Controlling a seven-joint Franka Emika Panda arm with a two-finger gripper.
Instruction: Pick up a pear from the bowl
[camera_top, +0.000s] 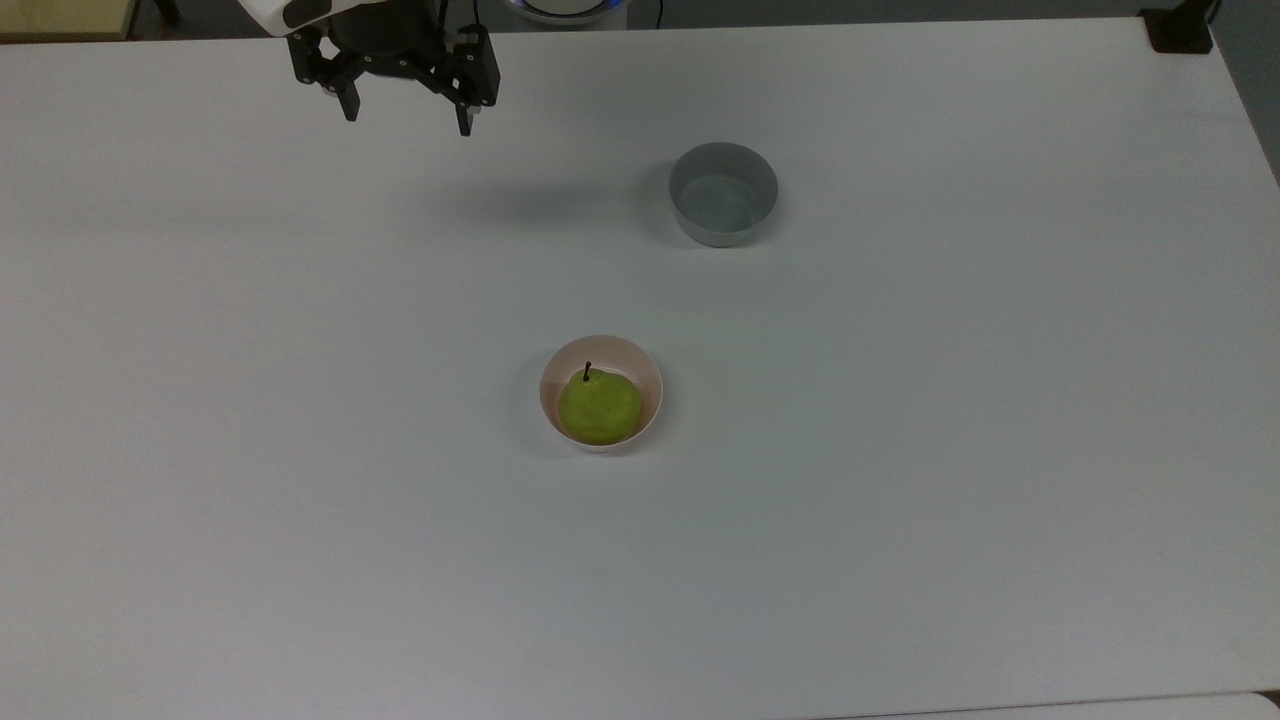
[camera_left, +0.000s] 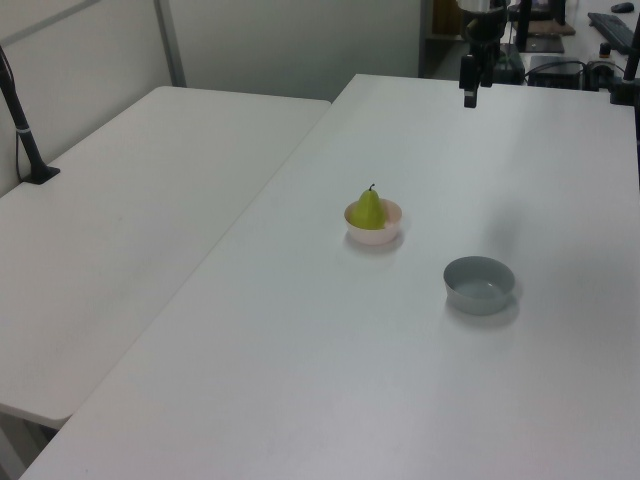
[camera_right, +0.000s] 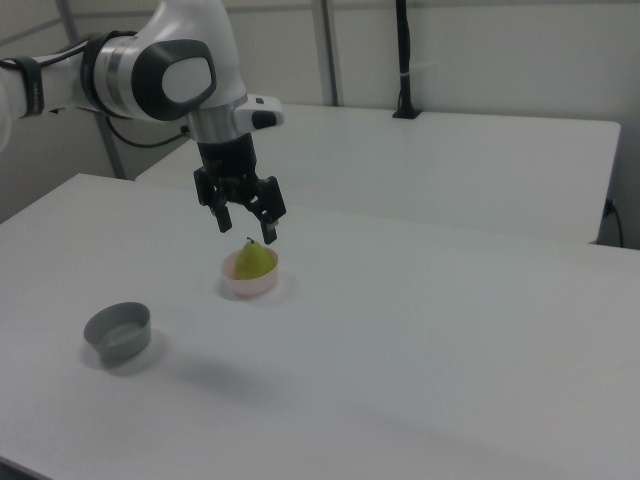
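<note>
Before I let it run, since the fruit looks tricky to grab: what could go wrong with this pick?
1. The pear stands upright, stem up, and fills most of the pink bowl, so the fingers have little room beside it and may push the bowl instead.
2. The pear is round and could slip out as they close.
3. The open pincer hangs far off, so a misaimed approach could knock the grey bowl.

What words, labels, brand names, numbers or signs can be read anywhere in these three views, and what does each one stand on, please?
None can be read.
The pear, the pink bowl, the grey bowl and the white table are all plain.
The gripper, its fingers open, and the arm's white and black casing carry no readable marking.
</note>
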